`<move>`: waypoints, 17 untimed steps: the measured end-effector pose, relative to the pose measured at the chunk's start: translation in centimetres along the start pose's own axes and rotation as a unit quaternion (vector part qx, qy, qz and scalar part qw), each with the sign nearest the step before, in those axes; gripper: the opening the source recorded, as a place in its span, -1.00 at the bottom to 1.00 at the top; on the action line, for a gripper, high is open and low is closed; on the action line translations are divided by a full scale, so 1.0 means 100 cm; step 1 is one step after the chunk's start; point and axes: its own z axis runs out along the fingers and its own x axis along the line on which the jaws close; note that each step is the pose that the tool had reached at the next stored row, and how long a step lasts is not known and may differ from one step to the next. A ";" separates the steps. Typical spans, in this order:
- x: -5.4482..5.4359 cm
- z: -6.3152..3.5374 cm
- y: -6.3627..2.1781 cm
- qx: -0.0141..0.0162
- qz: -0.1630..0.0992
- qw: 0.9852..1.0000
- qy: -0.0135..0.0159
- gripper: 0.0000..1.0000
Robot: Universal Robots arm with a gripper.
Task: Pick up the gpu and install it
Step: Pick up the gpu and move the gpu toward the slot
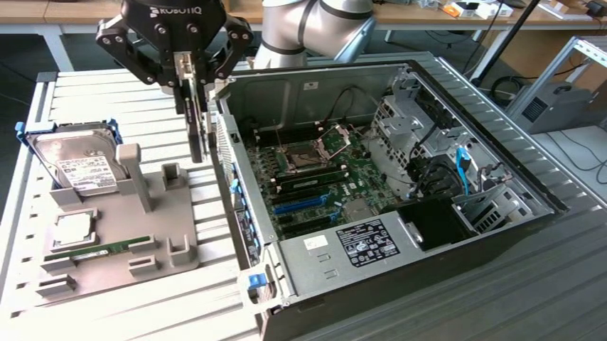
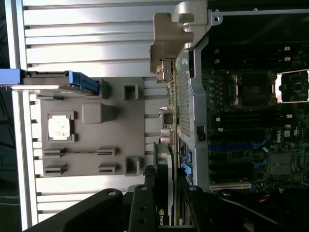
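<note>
We see one hard drive (image 1: 76,167), one chip (image 1: 74,229) and one memory stick (image 1: 104,249) on the grey fixture (image 1: 112,213). Next comes one gpu (image 1: 196,128), a thin dark card hanging upright and edge-on. The gripper (image 1: 195,79) is clamped on its top, over the table (image 1: 67,92) between the fixture and the open case (image 1: 379,177). The card's face is hidden; the silvery far end in the wrist view is probably its bracket.

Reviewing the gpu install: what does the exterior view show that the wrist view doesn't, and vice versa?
Exterior view: the arm's silver joint, the white label on the hard drive, the power supply sticker. Wrist view: a green logo on the gpu's edge. Both: the gripper shut on the upright gpu outside the open case, the grey fixture, the motherboard socket.
</note>
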 end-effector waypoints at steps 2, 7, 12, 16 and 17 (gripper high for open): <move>-0.004 0.0000 0.0002 0.000 0.000 1.000 0.000 -0.46; -0.017 0.0003 0.0008 0.000 0.000 1.000 0.000 -0.46; -0.030 0.0006 0.0014 0.000 0.000 1.000 0.000 -0.46; -0.044 0.0009 0.0021 0.000 0.000 1.000 0.000 -0.46; -0.047 0.0011 0.0022 0.000 0.000 1.000 0.000 -0.46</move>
